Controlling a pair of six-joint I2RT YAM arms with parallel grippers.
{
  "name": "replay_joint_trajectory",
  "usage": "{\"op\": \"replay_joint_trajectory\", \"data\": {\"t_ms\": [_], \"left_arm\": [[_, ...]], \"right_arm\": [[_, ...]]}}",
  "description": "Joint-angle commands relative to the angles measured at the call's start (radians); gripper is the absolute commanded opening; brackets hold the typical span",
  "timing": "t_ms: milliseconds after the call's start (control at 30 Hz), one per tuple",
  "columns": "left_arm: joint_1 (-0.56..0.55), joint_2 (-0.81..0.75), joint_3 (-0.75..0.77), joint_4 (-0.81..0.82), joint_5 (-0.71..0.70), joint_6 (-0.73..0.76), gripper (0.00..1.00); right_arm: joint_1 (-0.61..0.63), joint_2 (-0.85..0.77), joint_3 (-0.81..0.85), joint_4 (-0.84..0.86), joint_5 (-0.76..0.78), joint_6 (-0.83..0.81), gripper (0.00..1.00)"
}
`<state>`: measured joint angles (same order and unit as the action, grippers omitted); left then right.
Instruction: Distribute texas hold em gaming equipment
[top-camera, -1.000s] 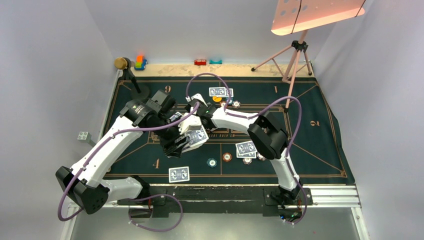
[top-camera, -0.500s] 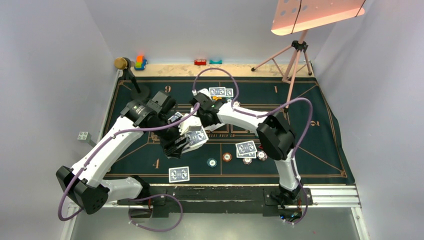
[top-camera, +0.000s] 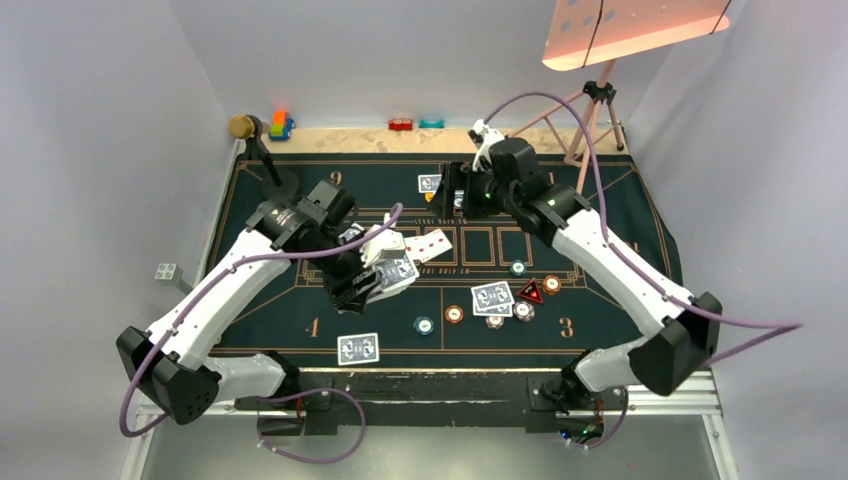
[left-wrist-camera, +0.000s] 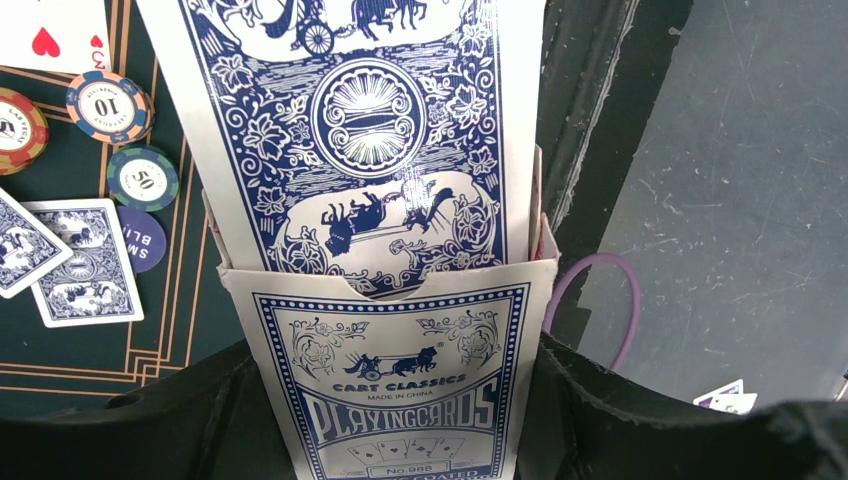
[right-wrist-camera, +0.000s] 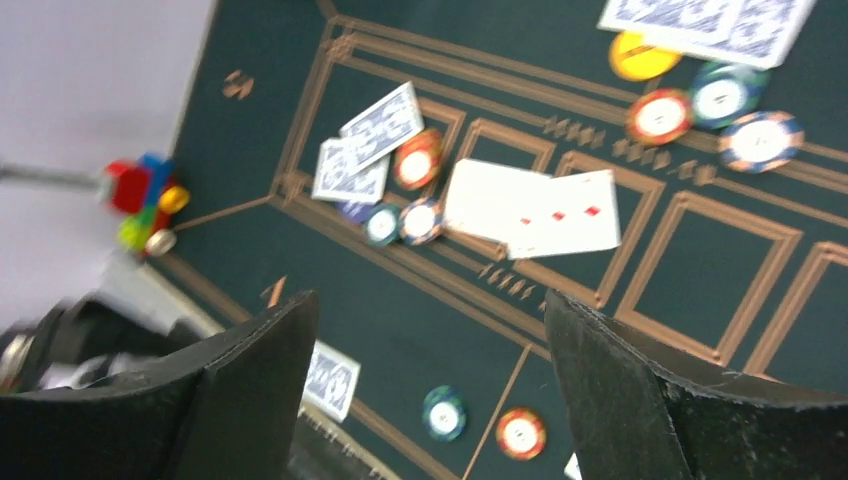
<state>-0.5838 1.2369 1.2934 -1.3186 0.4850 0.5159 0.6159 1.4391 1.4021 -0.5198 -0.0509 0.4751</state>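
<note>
As the left end effector (top-camera: 352, 284) clamps the card box (left-wrist-camera: 395, 400), the right end effector (right-wrist-camera: 432, 385), seemingly empty, gapes over the green mat (top-camera: 265, 325).

right pincer (top-camera: 453, 190) swung away; face-up card (top-camera: 432, 243) now lies exposed

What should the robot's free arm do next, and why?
Probably swing the right gripper, open and empty over the dark green felt mat, across to the blue-and-white cardboard card box clamped in the left gripper: a blue-backed playing card sticks out, ready to pull.
</note>
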Motion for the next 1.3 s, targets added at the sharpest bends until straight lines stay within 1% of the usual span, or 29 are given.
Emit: {"op": "replay_joint_trajectory", "data": {"t_ms": [0, 133, 267, 533, 700, 800, 1033, 1133, 1267], "left_arm": [[-0.001, 0.012, 0.019, 0.044, -0.003, -0.002, 0.00], [-0.001, 0.025, 0.023, 0.060, -0.016, -0.008, 0.00], [-0.001, 0.039, 0.037, 0.065, -0.016, -0.017, 0.00], [-0.001, 0.045, 0.060, 0.060, -0.010, -0.023, 0.00], [-0.002, 0.040, 0.075, 0.049, -0.003, -0.025, 0.00], [-0.001, 0.038, 0.082, 0.046, 0.003, -0.024, 0.00], [-0.002, 0.035, 0.086, 0.039, 0.009, -0.024, 0.00], [-0.001, 0.031, 0.083, 0.035, 0.009, -0.022, 0.00], [-0.001, 0.026, 0.078, 0.035, 0.010, -0.022, 0.00]], "right_arm": [[-0.007, -0.091, -0.119, 0.116, -0.376, 0.092, 0.88], [-0.004, -0.136, -0.214, 0.241, -0.549, 0.168, 0.91], [0.004, -0.145, -0.265, 0.323, -0.635, 0.220, 0.92], [0.062, -0.074, -0.279, 0.350, -0.633, 0.228, 0.95], [0.072, -0.043, -0.298, 0.382, -0.628, 0.252, 0.96], [0.073, -0.039, -0.302, 0.409, -0.637, 0.267, 0.89], [0.072, -0.045, -0.313, 0.406, -0.642, 0.272, 0.73], [0.067, -0.062, -0.310, 0.382, -0.623, 0.261, 0.64], [0.059, -0.074, -0.296, 0.336, -0.592, 0.238, 0.50]]}}
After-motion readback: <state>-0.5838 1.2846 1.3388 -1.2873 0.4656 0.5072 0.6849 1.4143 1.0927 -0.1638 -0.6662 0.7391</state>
